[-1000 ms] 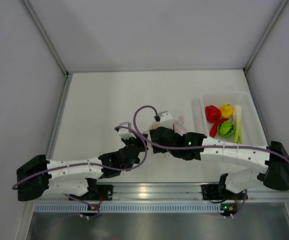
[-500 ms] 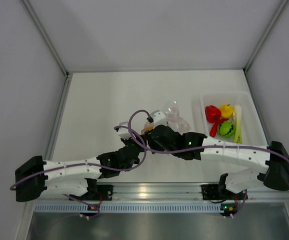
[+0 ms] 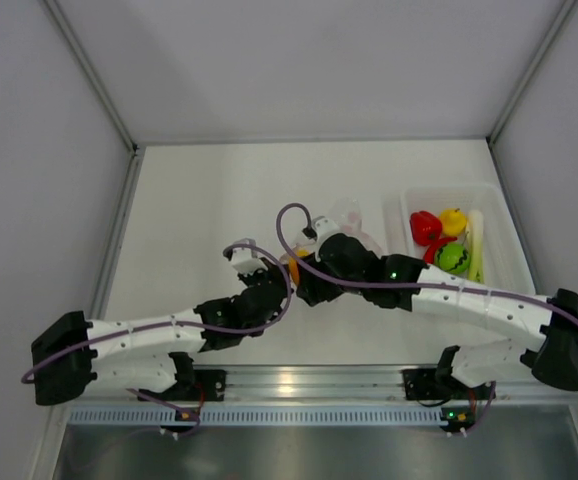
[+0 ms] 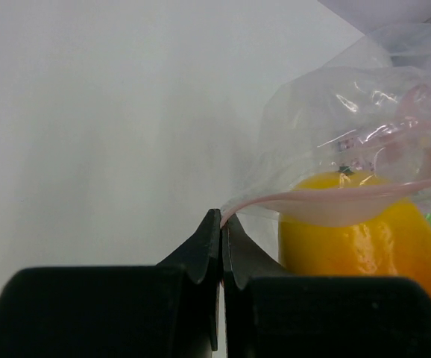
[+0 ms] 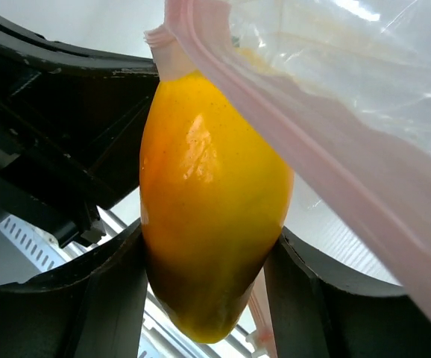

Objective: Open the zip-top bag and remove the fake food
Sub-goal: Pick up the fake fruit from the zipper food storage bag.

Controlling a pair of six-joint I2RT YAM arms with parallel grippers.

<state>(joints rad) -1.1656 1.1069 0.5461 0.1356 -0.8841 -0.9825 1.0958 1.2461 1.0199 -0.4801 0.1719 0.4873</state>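
Note:
The zip-top bag [image 3: 349, 218] [image 4: 350, 119], clear and crinkled, hangs above mid-table. My left gripper [image 4: 221, 221] [image 3: 272, 278] is shut on the end of its pink zip strip [image 4: 327, 198]. A glossy yellow-orange piece of fake food [image 5: 212, 201] [image 4: 368, 242] [image 3: 294, 268] pokes out below the strip [image 5: 297, 134]. My right gripper [image 5: 208, 298] [image 3: 309, 280] is shut on that piece, one finger [image 5: 107, 298] on each side. More fake food lies in the tray: a red pepper [image 3: 424, 226], a yellow piece [image 3: 454, 220], a green ball [image 3: 454, 258] and a pale stalk [image 3: 476, 245].
A translucent white tray [image 3: 504, 215] stands at the right side of the table, close to the right wall. Both arms cross the table's near middle, wrists almost touching. Grey walls close in the left, the right and the back.
The bag is still up off the table. My right gripper has turned a little with the yellow-orange piece, which still shows in the top view. The left wrist barely moved.

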